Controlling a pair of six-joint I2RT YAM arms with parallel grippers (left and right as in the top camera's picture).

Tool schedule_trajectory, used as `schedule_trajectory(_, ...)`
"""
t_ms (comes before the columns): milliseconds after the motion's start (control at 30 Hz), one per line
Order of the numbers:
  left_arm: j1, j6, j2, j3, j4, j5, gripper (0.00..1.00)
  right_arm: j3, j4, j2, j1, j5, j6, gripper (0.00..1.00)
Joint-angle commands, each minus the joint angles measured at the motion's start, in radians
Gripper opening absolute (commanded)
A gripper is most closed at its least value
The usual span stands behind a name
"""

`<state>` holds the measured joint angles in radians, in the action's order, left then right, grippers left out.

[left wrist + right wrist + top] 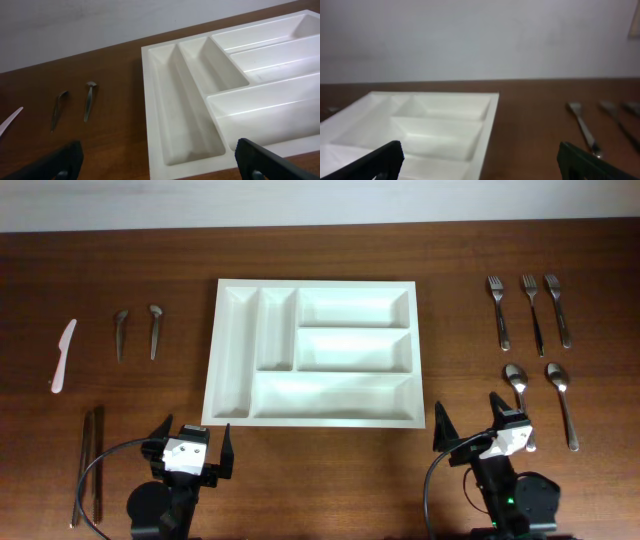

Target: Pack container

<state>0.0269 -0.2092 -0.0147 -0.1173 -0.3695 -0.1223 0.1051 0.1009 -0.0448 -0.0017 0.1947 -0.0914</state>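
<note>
Left claw (pixel 196 430) & right claw (pixel 468 408) both wide open, holding nothing. Container (pixel 315 282) sits mid counter (pixel 150 260), empty. Prob light, stiff, slick plastic (thin walls), so grab a rim edge imo.

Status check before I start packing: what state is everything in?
Tray: empty, flat on table.
Left gripper: open, empty.
Right gripper: open, empty.
Three forks: loose on table, right of tray.
Two big spoons: loose on table, right of tray.
Two small spoons: loose on table, left of tray.
White knife: loose on table, far left.
Two long dark utensils: side by side, near left; type unclear.
</note>
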Motion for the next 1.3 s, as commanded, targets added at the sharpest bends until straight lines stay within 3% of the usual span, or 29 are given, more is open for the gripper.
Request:
schedule_trajectory(0,0.005,-0.013,0.008,0.006,0.006,0.008,0.99,0.161,0.037,-0.082,0.008,0.011,0.061,0.99)
schedule_trajectory(200,0.005,-0.013,0.008,0.006,0.006,0.008,0.99,0.561,0.414,-0.462,0.008,-0.174,0.09,0.98)
schedule_trajectory(433,0.005,-0.013,0.008,0.006,0.006,0.008,0.99,1.229,0.955,-1.053,0.008,-0.174,0.271,0.99)
schedule_trajectory(733,0.005,-0.013,0.008,0.006,0.006,0.008,0.99,1.983,1.464,-1.709,-0.114,-0.129,0.301,0.99)
schedule_trajectory(900,0.005,-0.013,0.008,0.006,0.006,0.008,0.99,2.146,1.552,-1.923,-0.188,-0.105,0.301,0.99)
schedule_trajectory(1267,0.005,-0.013,0.008,0.006,0.006,0.008,0.99,2.149,1.472,-2.128,-0.258,-0.112,0.301,0.99)
